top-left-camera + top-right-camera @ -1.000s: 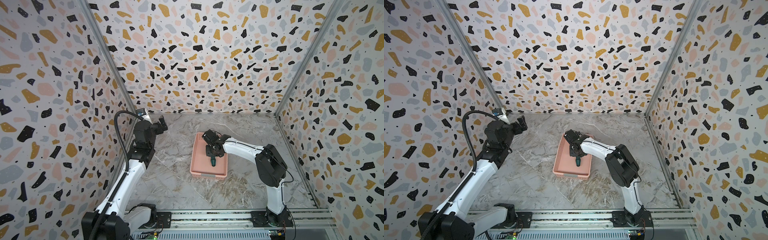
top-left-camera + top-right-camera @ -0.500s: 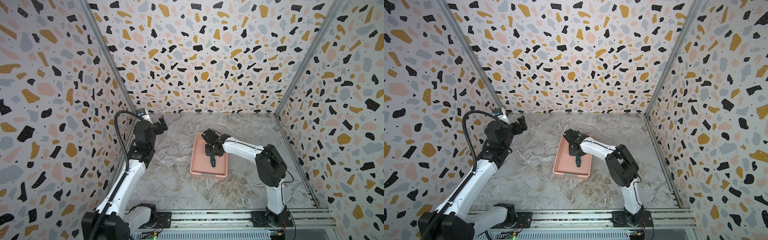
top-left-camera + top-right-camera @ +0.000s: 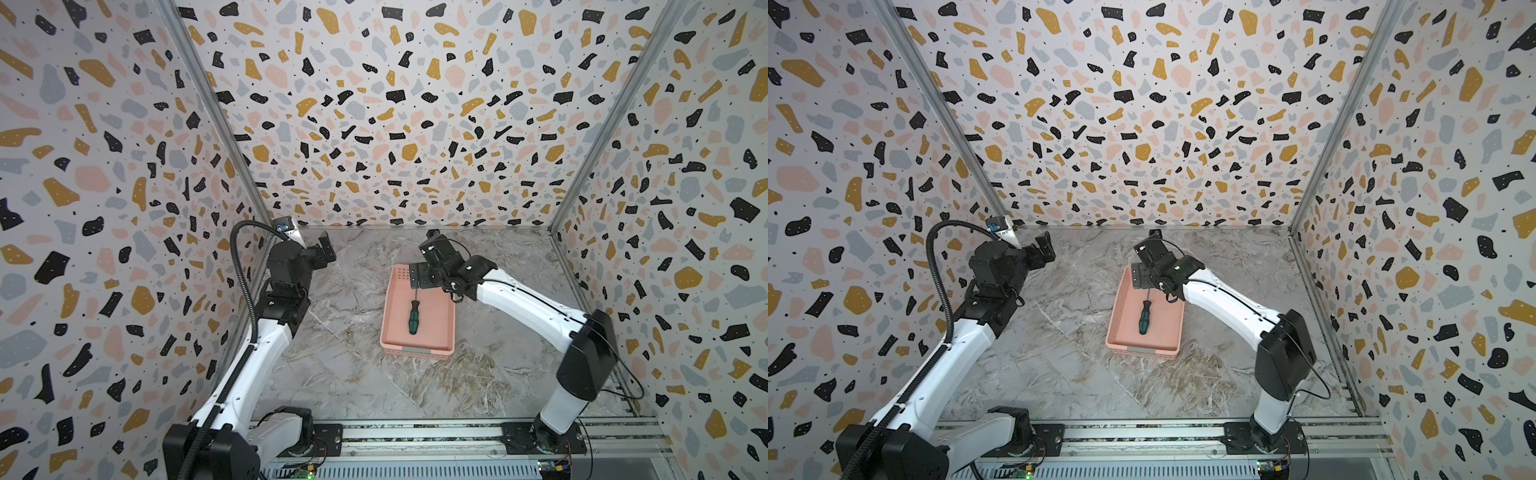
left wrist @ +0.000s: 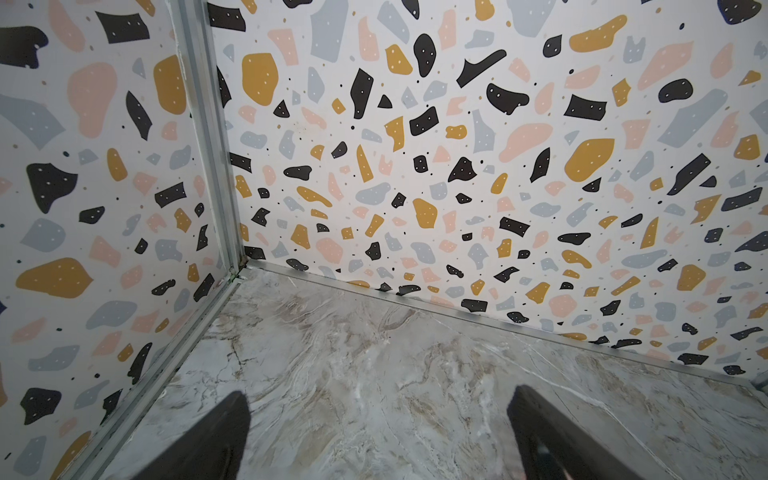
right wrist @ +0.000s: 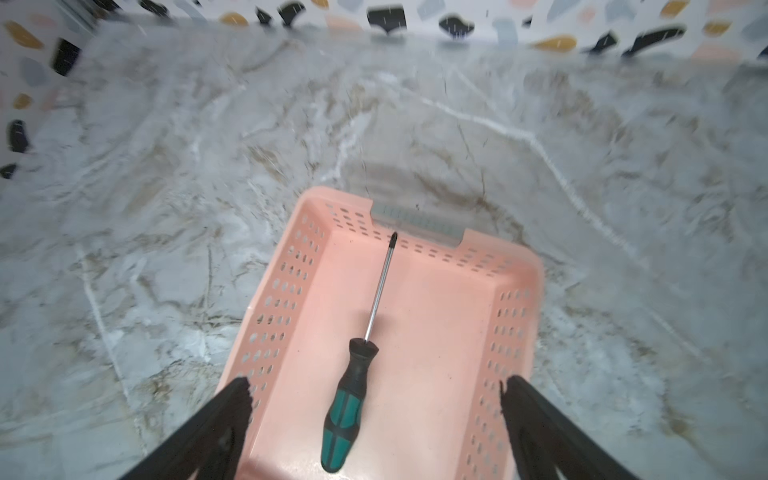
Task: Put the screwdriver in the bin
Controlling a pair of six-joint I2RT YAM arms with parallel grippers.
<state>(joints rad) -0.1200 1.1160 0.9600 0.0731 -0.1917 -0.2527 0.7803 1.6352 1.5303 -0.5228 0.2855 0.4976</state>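
Note:
The screwdriver (image 3: 414, 316) (image 3: 1145, 318), with a green and black handle, lies flat on the floor of the salmon-pink bin (image 3: 436, 320) (image 3: 1167, 324); its shaft points to the far short wall. My right gripper (image 3: 426, 259) (image 3: 1144, 264) hangs open above the bin's far end and holds nothing. In the right wrist view the screwdriver (image 5: 353, 399) lies loose in the bin (image 5: 436, 332), below the wide-apart fingers of the right gripper (image 5: 374, 384). My left gripper (image 3: 324, 249) (image 3: 1044, 249) (image 4: 378, 399) stands open and empty near the back left corner, away from the bin.
Patterned walls (image 3: 395, 124) enclose the marble floor (image 3: 353, 374) on three sides. A metal rail (image 3: 415, 436) with both arm bases runs along the front edge. The left arm's black cable loop (image 3: 237, 257) stands close to the left wall.
My right gripper has opened and let go of the screwdriver, which now lies in the bin. The gripper has lifted and drawn back toward the bin's far end. The left arm has not moved.

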